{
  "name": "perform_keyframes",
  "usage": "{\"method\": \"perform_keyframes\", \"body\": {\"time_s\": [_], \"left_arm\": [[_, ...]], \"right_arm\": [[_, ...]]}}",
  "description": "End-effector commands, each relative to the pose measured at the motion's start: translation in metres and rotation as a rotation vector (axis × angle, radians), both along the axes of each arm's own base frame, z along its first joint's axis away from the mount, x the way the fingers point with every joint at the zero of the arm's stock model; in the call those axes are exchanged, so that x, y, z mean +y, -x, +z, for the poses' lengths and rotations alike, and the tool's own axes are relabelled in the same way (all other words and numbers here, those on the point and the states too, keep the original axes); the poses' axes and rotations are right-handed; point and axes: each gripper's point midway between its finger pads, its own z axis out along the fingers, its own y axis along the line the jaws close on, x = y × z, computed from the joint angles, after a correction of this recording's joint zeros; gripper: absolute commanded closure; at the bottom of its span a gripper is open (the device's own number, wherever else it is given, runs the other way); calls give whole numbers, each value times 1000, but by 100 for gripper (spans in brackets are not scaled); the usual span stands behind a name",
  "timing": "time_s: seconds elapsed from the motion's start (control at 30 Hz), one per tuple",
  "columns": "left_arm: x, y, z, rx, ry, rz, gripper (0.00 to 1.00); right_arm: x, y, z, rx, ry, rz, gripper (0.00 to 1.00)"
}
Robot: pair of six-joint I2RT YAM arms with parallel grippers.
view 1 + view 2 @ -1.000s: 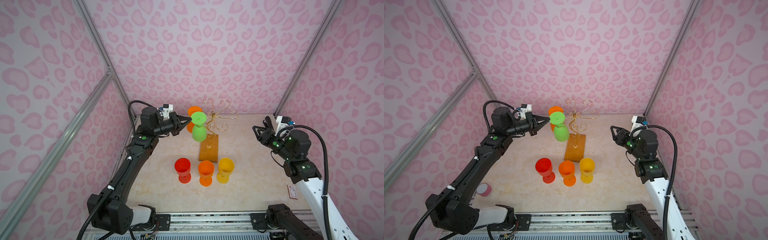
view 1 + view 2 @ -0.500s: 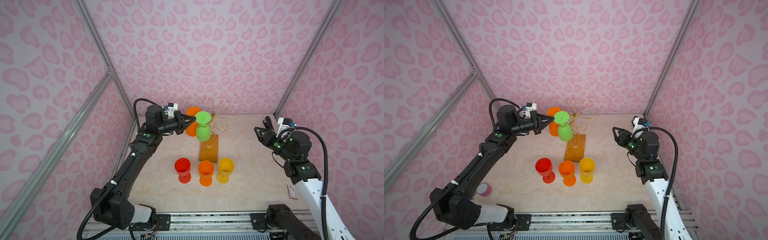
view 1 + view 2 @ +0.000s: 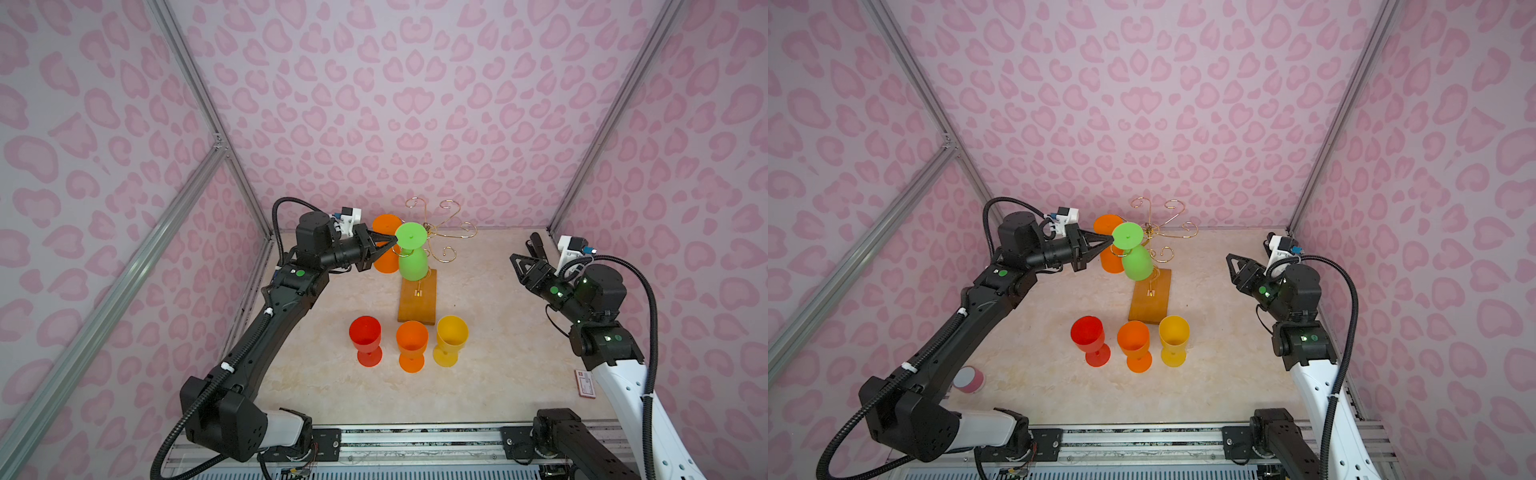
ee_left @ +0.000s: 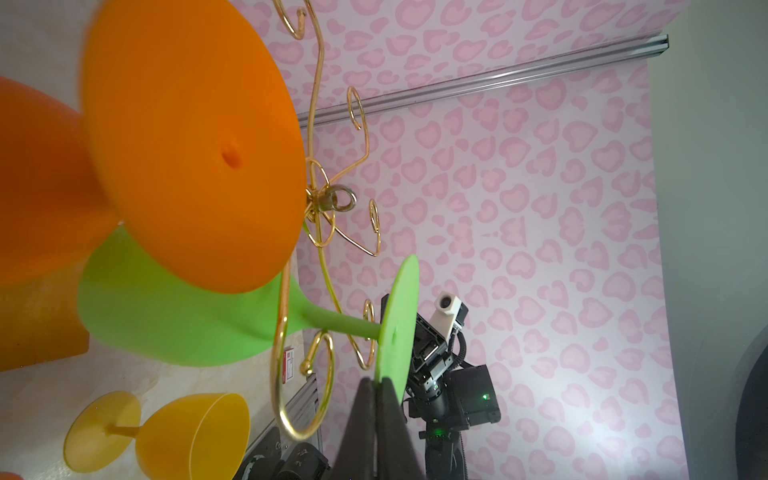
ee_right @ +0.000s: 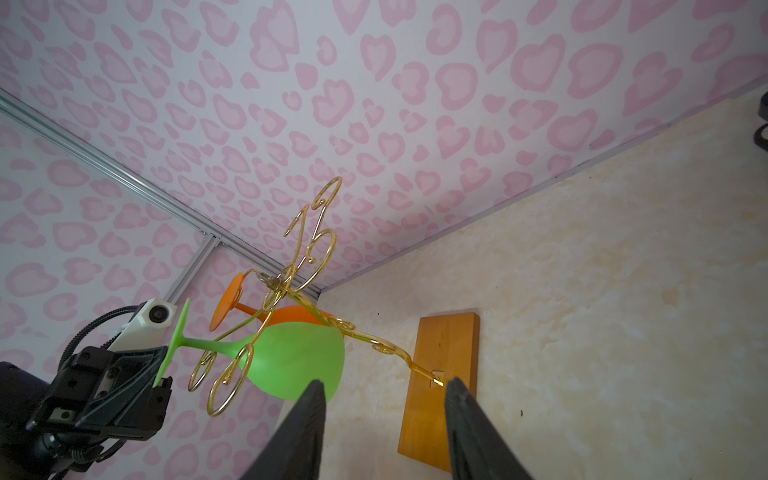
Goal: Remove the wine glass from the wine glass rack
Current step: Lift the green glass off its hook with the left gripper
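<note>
A: Status of the left hand [image 3: 391, 242]?
B: We see it pinching the foot rim of the green wine glass [image 3: 412, 261], which hangs bowl-down and tilted, its stem inside a wire curl of the wine glass rack [image 3: 417, 307].
A: And the right hand [image 3: 528, 252]?
B: We see its fingers spread and holding nothing, well apart from the rack.

Five wine glasses: green glass [image 3: 413, 262] and hanging orange glass [image 3: 384, 257] on the one wine glass rack [image 3: 419, 305]; red glass [image 3: 365, 332], standing orange glass [image 3: 411, 338], yellow glass [image 3: 451, 332] before it. Perhaps one tape roll [image 3: 969, 380].
</note>
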Motion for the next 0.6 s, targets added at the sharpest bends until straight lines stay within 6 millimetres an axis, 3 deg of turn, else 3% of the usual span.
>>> {"method": "perform_keyframes", "body": {"time_s": [0.0,0.37,0.57], "left_arm": [[-2,11,11,-40,19,-32,98],[-2,24,5,-36,18,-51,98],[4,41,16,-66,36,-49,98]], "right_arm": [[2,0,3,-14,-10,11,52],[2,2,5,-15,-18,12,52],[3,2,7,-18,-23,16,52]]}}
